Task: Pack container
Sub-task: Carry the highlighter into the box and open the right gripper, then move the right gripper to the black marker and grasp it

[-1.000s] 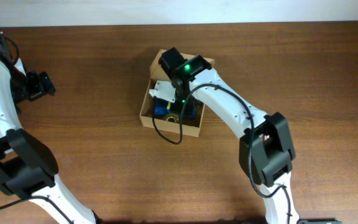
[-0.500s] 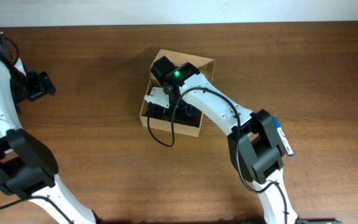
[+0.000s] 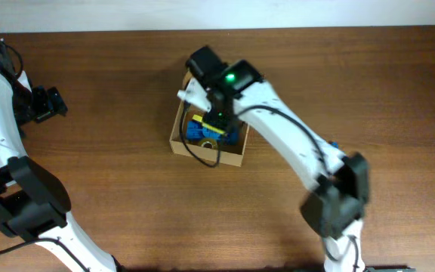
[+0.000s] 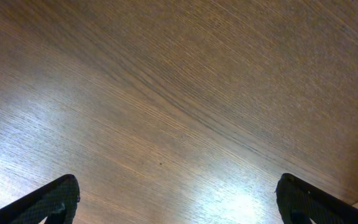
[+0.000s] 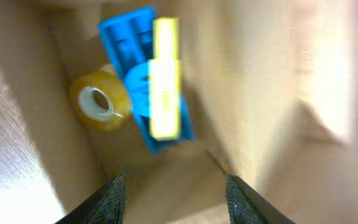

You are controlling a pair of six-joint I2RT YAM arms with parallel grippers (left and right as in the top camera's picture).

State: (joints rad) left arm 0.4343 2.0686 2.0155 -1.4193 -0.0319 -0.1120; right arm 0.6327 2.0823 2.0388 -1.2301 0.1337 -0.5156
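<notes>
Directly below the right gripper [image 5: 176, 198], jaws apart, the open container [image 3: 206, 154], inside it blue case [image 5: 126, 37], yellow marker [image 5: 165, 81], tape roll [image 5: 98, 102], left gripper [image 4: 179, 198] spread wide over table [image 4: 185, 93]

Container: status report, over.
Left hand open, empty, above table. Right hand open, empty, over container. Inside: blue case, yellow marker, tape roll. Only right arm overhead.

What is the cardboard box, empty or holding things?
Holding things: the right wrist view shows a yellow tape roll, a blue case and a yellow bar on it inside the cardboard box.
</notes>
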